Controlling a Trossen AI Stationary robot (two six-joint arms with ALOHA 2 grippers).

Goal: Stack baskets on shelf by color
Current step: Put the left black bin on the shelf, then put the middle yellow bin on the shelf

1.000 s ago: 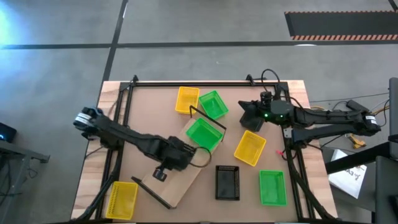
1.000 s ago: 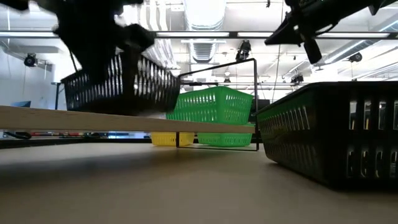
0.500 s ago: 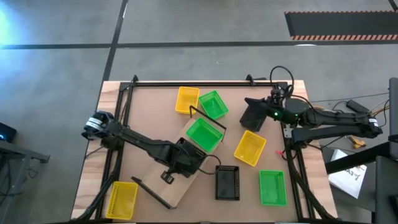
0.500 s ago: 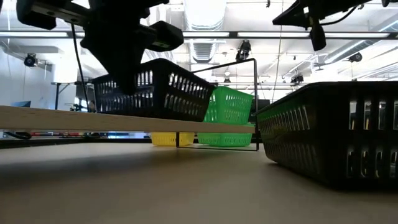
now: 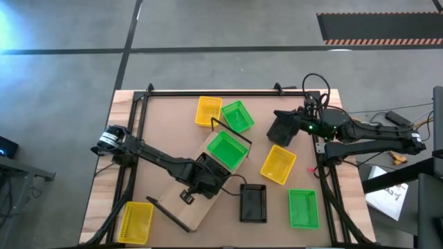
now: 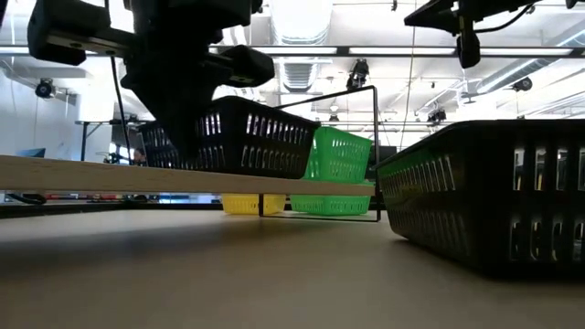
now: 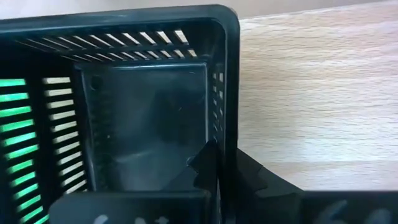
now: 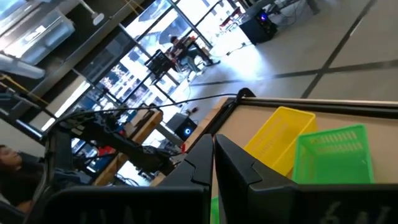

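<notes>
Left gripper [image 7: 219, 171] clamps wall of black basket [image 7: 149, 112], resting on shelf [image 5: 201, 181] just beside green basket [image 5: 227, 149]. Right gripper [image 5: 285, 128] is empty above second black basket [image 5: 280, 127] on table's right rear, fingers shut on nothing. Advice: seat left basket flat on board, clear of green one, before releasing; right one then nests inside.

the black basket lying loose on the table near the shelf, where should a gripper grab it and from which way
Take the black basket by its rim, coming straight down from above. It sits upright with its mouth open upward, so one finger can go inside and one outside a thin wall. The long wall facing the green basket looks freest; the shelf and the left gripper crowd the other side.
</notes>
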